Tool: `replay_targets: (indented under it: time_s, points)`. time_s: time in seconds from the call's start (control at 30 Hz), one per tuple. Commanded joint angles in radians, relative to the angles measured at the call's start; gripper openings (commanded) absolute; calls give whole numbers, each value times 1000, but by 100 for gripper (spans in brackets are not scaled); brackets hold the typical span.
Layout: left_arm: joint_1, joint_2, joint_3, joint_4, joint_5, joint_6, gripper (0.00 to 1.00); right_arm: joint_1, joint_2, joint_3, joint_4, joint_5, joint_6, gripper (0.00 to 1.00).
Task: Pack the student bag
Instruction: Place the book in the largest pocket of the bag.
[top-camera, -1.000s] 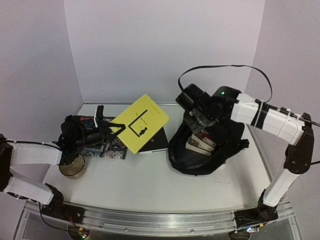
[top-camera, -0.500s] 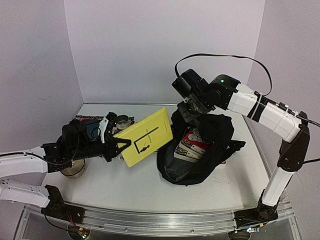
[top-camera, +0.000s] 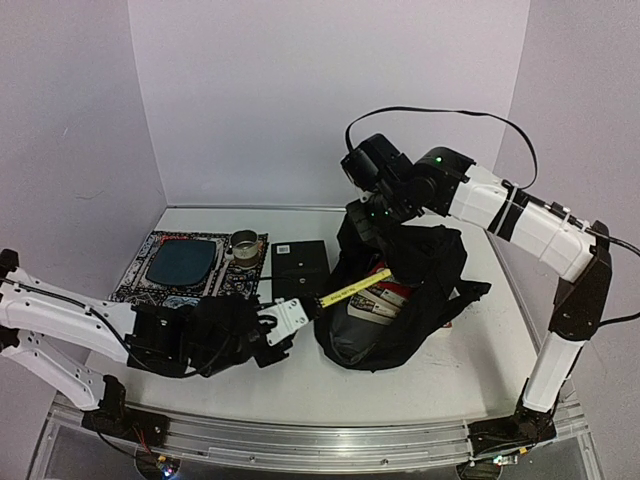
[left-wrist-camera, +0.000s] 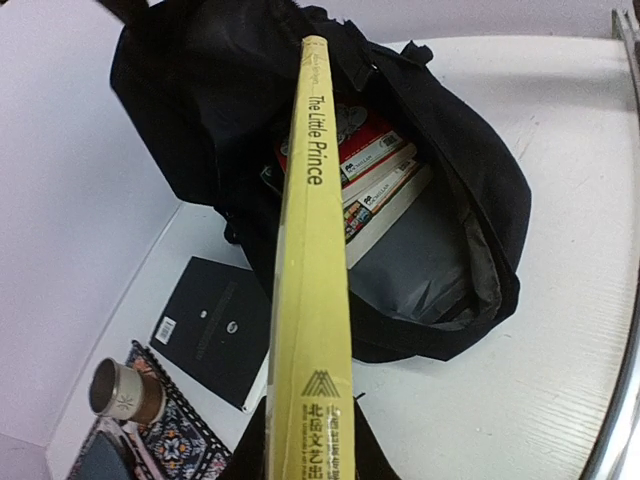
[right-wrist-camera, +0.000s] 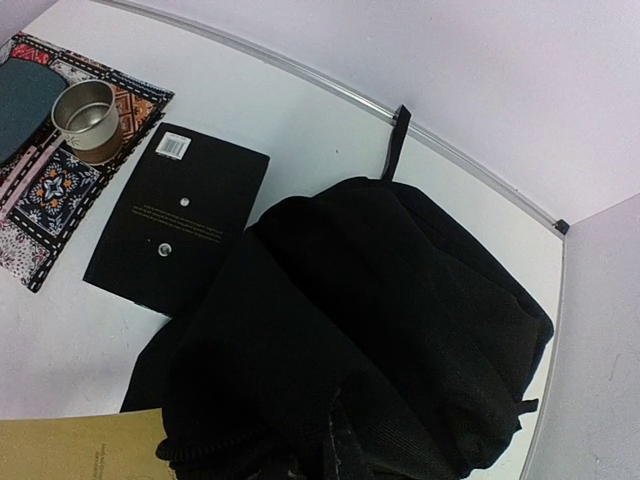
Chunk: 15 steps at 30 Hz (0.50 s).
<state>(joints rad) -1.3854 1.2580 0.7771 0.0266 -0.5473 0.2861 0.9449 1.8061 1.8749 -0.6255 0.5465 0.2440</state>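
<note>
Several books (left-wrist-camera: 375, 175) fill the slumped black student bag (top-camera: 430, 300), its mouth gaping. Left gripper (top-camera: 300, 312) clamps yellow book (left-wrist-camera: 315, 250); right gripper (top-camera: 372, 215) fingers pinched together on bag's top edge.

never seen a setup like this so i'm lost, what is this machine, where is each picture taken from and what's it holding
Two robot arms bolted to a table, each ending in a two-finger gripper. The wide picture looks down from above and behind them; the other two come from wrist cameras. The left gripper clamps a yellow book, aimed at the open student bag, which has books inside. The right gripper pinches the bag's top fabric, holding it up. Also on the table: a black notebook, a metal cup on a patterned mat.
</note>
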Motion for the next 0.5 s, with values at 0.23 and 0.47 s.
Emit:
replay_targets:
  time_s: [0.23, 0.47]
  points:
    - [-53, 272, 249, 162, -386, 406, 0, 1, -64, -61, 145, -85, 14, 0]
    - [-53, 371, 289, 175, -476, 550, 0, 1, -89, -84, 175, -118, 12, 0]
